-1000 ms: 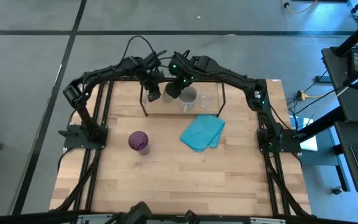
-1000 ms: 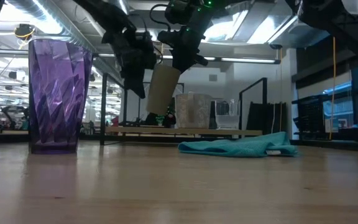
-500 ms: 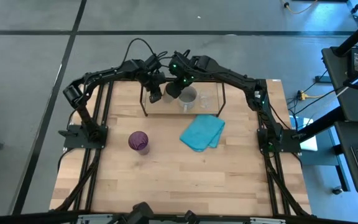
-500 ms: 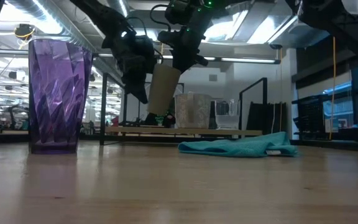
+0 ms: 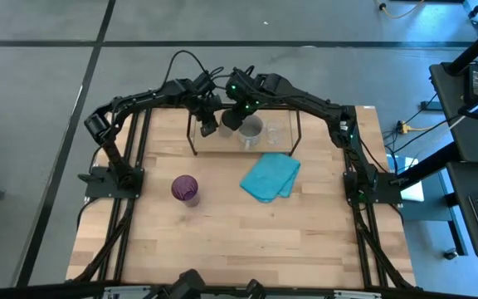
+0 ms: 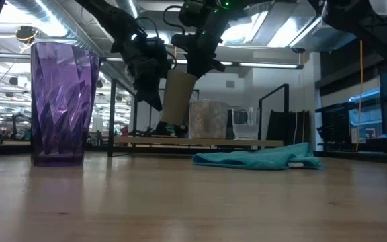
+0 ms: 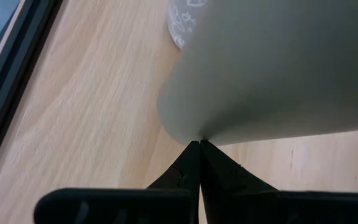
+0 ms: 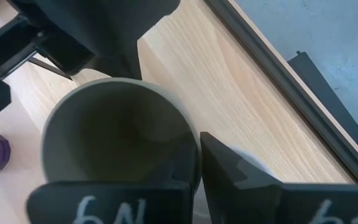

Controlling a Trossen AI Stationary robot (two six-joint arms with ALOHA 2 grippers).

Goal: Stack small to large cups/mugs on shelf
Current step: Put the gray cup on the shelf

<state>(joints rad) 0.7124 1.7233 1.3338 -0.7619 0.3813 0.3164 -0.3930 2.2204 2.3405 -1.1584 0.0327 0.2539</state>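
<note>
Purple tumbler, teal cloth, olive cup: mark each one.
Purple tumbler [image 6: 64, 101], low view, middle of its faceted wall.
Teal cloth [image 5: 270, 177], high view, centre of the folded cloth.
Olive cup [image 6: 177, 94], low view, its side below the jaws.

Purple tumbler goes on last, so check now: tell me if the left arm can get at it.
Probably yes: the purple tumbler stands alone on open table on the left arm's side, and the left gripper holds nothing.

Four vessels: one purple tumbler [image 5: 184, 189], one olive-green cup [image 6: 176, 97], one grey mug [image 5: 251, 131], one clear glass [image 5: 275, 133]. One turquoise cloth [image 5: 270, 177]. One wire shelf [image 5: 293, 131]. Two arms, two grippers: left gripper [image 5: 207, 126], right gripper [image 5: 236, 116].
</note>
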